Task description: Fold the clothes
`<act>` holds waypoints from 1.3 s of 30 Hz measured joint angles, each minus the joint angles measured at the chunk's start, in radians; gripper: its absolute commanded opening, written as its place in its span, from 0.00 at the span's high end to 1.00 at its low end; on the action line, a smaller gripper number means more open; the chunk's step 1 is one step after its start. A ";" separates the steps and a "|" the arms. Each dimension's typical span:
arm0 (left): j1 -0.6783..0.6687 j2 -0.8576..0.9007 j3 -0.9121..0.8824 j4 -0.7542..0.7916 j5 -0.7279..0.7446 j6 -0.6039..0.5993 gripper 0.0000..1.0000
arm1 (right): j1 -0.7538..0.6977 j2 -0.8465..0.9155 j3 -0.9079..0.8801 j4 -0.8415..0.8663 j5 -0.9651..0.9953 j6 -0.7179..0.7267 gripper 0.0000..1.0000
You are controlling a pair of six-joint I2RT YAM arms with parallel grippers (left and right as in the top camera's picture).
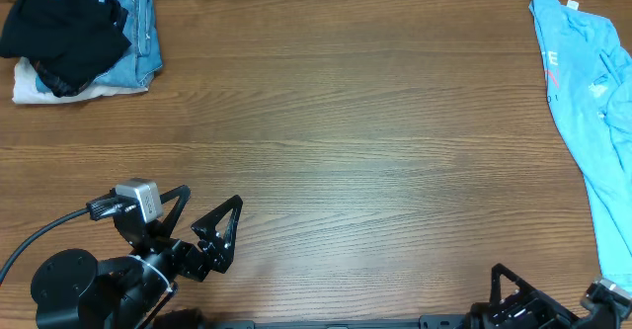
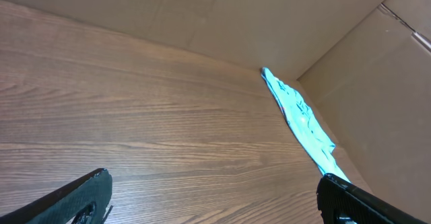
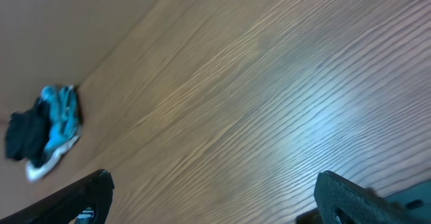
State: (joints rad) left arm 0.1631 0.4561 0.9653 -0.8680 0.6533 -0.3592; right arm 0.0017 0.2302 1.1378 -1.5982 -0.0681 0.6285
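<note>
With left gripper [image 1: 210,201] and right gripper [image 3: 212,178] both wide open and empty, the blue shirt [image 1: 583,122] ahead-right of the latter looks light and limp, best pinched at a hem.

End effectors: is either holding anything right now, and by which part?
Nothing is held. The left end effector and right end effector are both open and empty; the shirt and the pile lie on the table.

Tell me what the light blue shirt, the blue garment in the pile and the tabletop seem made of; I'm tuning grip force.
Light blue shirt: thin matte knit, probably cotton jersey; drapes in soft wrinkles. Blue garment: likely denim, faded, with visible seams. Tabletop: wood-grain surface, perhaps laminate, slight sheen.
</note>
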 measured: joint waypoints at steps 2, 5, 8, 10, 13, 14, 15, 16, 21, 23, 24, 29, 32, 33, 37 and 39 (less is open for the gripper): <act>0.000 0.000 0.000 0.000 0.000 0.000 0.00 | 0.000 0.000 0.000 0.009 0.032 0.000 0.00; 0.000 0.000 0.000 0.000 0.000 0.000 0.00 | 0.000 0.000 -0.002 0.113 0.055 -0.001 0.00; 0.000 0.000 -0.001 0.000 -0.001 0.000 0.00 | 0.000 0.000 -0.021 0.299 0.082 -0.001 0.00; 0.000 0.000 -0.002 0.000 -0.002 0.000 0.00 | 0.000 -0.005 -0.055 0.405 0.096 -0.020 0.00; 0.000 0.000 -0.004 0.000 -0.003 0.000 0.00 | 0.000 -0.034 -0.163 0.564 0.108 -0.079 0.00; 0.000 0.000 -0.004 0.000 -0.003 0.000 0.00 | 0.000 -0.045 -0.196 0.597 0.110 -0.095 0.00; 0.000 0.000 -0.005 0.000 -0.003 0.000 0.00 | 0.000 -0.058 -0.241 0.653 0.111 -0.119 0.00; 0.000 0.000 -0.005 0.000 -0.003 0.000 0.00 | 0.000 -0.075 -0.292 0.722 0.111 -0.142 0.00; 0.000 0.000 -0.006 0.000 -0.003 0.000 0.00 | 0.000 -0.150 -0.544 1.019 0.088 -0.269 0.00; 0.000 0.000 -0.006 0.000 -0.003 0.000 0.00 | 0.000 -0.173 -0.636 1.114 0.068 -0.300 0.00; 0.000 0.000 -0.006 0.000 -0.003 0.000 0.00 | 0.000 -0.182 -0.682 1.170 0.056 -0.312 0.00; 0.000 0.000 -0.008 0.000 -0.003 0.000 0.00 | 0.016 -0.210 -0.867 1.400 0.011 -0.346 0.00; 0.000 0.000 -0.008 0.000 -0.003 0.000 0.00 | 0.032 -0.214 -0.940 1.497 -0.002 -0.352 0.00; 0.000 0.000 -0.008 0.000 -0.003 0.000 0.00 | 0.036 -0.214 -0.965 1.537 -0.005 -0.353 0.00; 0.000 0.000 -0.008 0.000 -0.003 0.000 0.00 | 0.039 -0.216 -1.037 1.643 -0.008 -0.359 0.00; 0.000 0.000 -0.008 0.000 -0.003 0.000 0.00 | 0.039 -0.216 -1.069 1.684 -0.009 -0.361 0.00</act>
State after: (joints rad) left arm 0.1631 0.4561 0.9577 -0.8680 0.6498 -0.3588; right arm 0.0410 0.0147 0.0689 0.0860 -0.0772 0.2676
